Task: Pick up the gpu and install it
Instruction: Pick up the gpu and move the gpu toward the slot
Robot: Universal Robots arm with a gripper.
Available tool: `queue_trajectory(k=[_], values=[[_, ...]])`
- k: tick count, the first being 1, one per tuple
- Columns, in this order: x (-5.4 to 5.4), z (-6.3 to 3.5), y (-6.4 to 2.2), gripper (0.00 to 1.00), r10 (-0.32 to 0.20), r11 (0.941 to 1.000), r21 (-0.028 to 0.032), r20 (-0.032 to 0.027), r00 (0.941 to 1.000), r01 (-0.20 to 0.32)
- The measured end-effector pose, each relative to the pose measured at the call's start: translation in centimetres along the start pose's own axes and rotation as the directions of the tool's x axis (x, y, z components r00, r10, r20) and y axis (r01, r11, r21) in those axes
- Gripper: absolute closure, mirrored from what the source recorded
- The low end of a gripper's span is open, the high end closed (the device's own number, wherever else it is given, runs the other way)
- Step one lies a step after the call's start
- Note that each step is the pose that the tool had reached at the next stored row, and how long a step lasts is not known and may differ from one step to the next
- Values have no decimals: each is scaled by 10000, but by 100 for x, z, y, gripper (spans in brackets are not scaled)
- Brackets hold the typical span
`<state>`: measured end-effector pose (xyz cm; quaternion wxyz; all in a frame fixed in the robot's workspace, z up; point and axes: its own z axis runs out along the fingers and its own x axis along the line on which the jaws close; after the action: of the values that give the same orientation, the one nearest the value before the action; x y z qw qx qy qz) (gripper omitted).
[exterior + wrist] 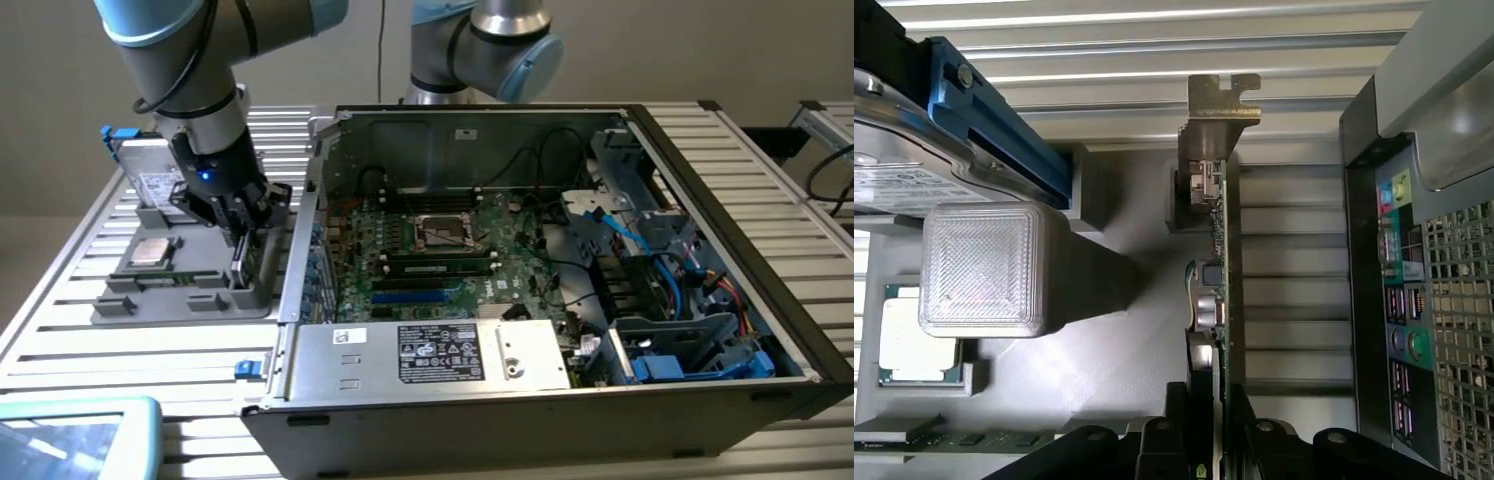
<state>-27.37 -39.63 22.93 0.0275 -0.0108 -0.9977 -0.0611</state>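
Observation:
The gpu (pixel 1216 250) is a thin dark card standing on edge in a slot of the grey parts tray (pixel 187 305), its silvery bracket (pixel 1219 105) at the far end. In the exterior view the gpu (pixel 243 265) stands at the tray's right edge, just beside the open computer case (pixel 561 130). My gripper (pixel 244 232) comes down onto it from above. In the wrist view my gripper (pixel 1212 435) has one black finger against each face of the card, so it is shut on it. The card still rests in its slot.
On the tray lie a silver hard drive with blue tabs (pixel 150 180), a processor (pixel 147 250) and a green memory stick (pixel 167 278). Inside the case the motherboard shows blue slots (pixel 407 296). A second arm's base (pixel 467 50) stands behind the case.

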Motion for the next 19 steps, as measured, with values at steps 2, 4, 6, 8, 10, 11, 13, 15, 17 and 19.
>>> queue_trajectory(k=[2, 4, 6, 8, 10, 11, 13, 15, 17, 19], values=[[-1, 1, 0, 73, 0, 10000, -1, -1, 10000, 0], [-1, 1, 0, 73, -1, 10000, -2, -1, 10000, 1], [-1, 1, 0, 73, 1, 10000, -2, -8, 10000, -1], [-1, 1, 0, 73, 1, 10000, -2, -11, 10000, -1], [-1, 2, -2, 73, 1, 10000, -6, -11, 10000, -1], [-1, 2, -5, 73, -4, 10000, -13, -11, 10000, 4], [-2, 1, -9, 73, -32, 10000, -26, -15, 10000, 32], [-2, 1, -10, 73, -107, 9999, -46, -25, 9999, 107], [-2, 1, -12, 73, -226, 9997, -61, -38, 9997, 226], [-1, 0, -12, 73, -291, 9996, -66, -47, 9996, 291]])
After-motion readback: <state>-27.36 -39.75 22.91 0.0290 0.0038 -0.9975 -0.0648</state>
